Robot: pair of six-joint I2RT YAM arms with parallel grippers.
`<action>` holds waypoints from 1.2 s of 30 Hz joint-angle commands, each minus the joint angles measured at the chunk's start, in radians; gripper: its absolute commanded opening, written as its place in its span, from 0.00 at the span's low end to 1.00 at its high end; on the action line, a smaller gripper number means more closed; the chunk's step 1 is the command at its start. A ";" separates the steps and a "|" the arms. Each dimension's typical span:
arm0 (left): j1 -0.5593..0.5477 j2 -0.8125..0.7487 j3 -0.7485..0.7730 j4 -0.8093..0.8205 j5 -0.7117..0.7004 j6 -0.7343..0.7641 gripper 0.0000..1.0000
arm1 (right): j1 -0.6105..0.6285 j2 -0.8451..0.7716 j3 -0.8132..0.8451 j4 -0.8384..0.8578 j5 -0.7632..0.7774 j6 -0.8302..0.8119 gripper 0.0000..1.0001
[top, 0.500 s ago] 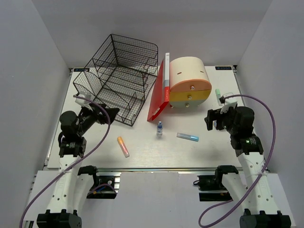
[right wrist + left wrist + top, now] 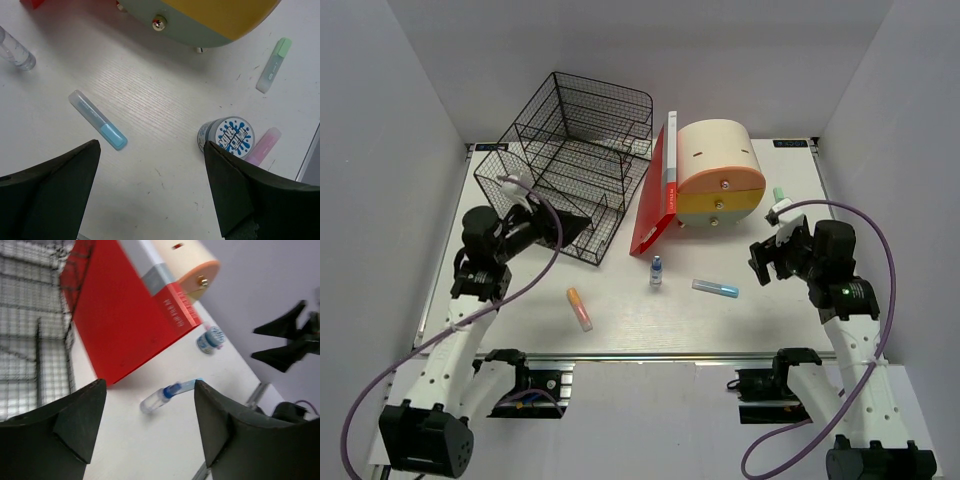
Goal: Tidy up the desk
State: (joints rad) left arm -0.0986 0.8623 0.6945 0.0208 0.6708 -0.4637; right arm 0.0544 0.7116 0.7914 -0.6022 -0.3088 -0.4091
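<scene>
Approach step: left pincer [image 2: 149, 390] and right pincer [image 2: 151, 150] both gape empty above the desk [image 2: 620, 335] spread beneath them, the right off to the right and back of the blue highlighter [image 2: 97, 120]; next the left probably needs to reach to the red book.

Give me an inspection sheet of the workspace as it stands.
Surface: white desk, silver rail at near edge.
Job's things: desk only; on it, mesh tray back left, red book tilted against drawer unit.
Clutter: orange marker, bottle, blue marker loose mid-desk; green marker, pink marker, tub at right.
Grippers: left gripper, right gripper, fingers open, holding nothing.
Cables: purple left cable and right cable loop off the arms.
Surroundings: plain walls on three sides.
</scene>
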 commanded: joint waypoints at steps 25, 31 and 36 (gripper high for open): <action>-0.831 0.886 1.134 -0.880 -1.167 0.007 0.98 | -0.002 0.000 -0.152 0.202 -0.030 0.055 0.89; -0.923 1.092 1.428 -1.018 -1.436 0.045 0.98 | 0.002 -0.049 -0.176 0.217 -0.007 0.059 0.89; -0.934 1.170 1.513 -1.064 -1.514 0.054 0.98 | -0.001 -0.067 -0.181 0.217 -0.003 0.053 0.89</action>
State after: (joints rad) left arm -1.0370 2.0483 2.1349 -0.9737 -0.7113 -0.4232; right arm 0.0544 0.6559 0.6189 -0.4320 -0.2993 -0.3660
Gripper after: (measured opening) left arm 0.980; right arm 0.891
